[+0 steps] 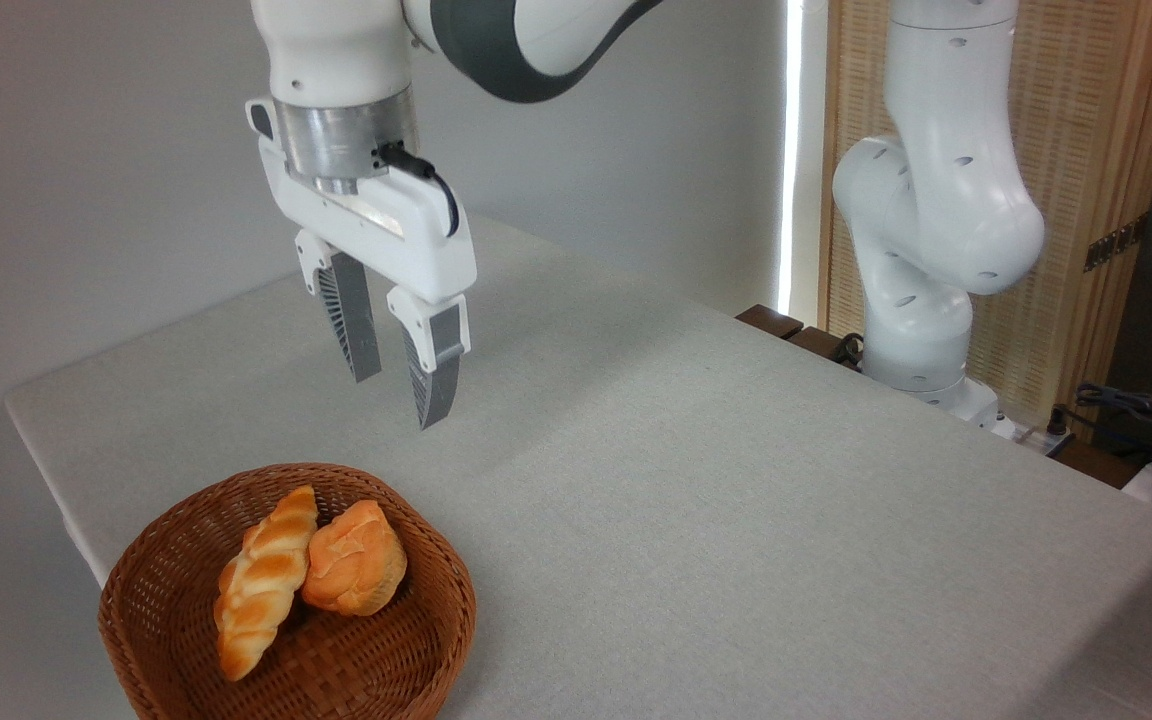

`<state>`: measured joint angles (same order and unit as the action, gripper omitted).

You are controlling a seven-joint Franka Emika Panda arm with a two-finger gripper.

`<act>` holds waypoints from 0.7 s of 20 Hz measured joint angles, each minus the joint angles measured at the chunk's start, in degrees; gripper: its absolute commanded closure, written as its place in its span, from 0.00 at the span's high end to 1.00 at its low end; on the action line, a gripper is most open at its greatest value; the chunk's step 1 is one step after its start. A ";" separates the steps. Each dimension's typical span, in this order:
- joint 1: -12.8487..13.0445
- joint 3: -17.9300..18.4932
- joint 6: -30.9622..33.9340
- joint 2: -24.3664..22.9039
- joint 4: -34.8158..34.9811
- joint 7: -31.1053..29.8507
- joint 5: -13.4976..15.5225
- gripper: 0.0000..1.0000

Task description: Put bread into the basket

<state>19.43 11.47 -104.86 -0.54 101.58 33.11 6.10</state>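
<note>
**Mia:** Bread first! Where is the long, twisty, golden-orange bread (264, 581)?

**Ben:** It lies inside the round, brown, woven wicker basket (161, 560), down in the lower left of the frame. It points from the basket's back edge toward the front.

**Mia:** Is anything next to it?

**Ben:** Yes, a round, lumpy orange bun (354, 571) sits in the basket too. It touches the twisty bread on its right side.

**Mia:** Where is the white robot gripper with grey ribbed fingers (398, 397)?

**Ben:** Up high, in the upper left middle of the frame. It hangs in the air over the pale grey table (736, 520), above the basket and a bit to the right.

**Mia:** Is it holding anything?

**Ben:** No. Its jaws are wide apart, and nothing is between them. They point down.

**Mia:** What is on the right?

**Ben:** The white robot arm base (921, 250) stands at the table's far edge, in front of a light wooden screen (1086, 150).
</note>
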 measured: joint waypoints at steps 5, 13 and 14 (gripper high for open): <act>0.02 0.03 0.16 -0.93 -0.09 -0.12 -0.01 1.00; -5.34 -2.24 0.16 -2.10 -0.41 -0.51 -0.13 1.00; -7.29 -4.04 0.16 -2.16 -0.42 -0.51 -0.13 1.00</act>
<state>12.13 7.43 -104.71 -2.71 101.16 32.60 5.98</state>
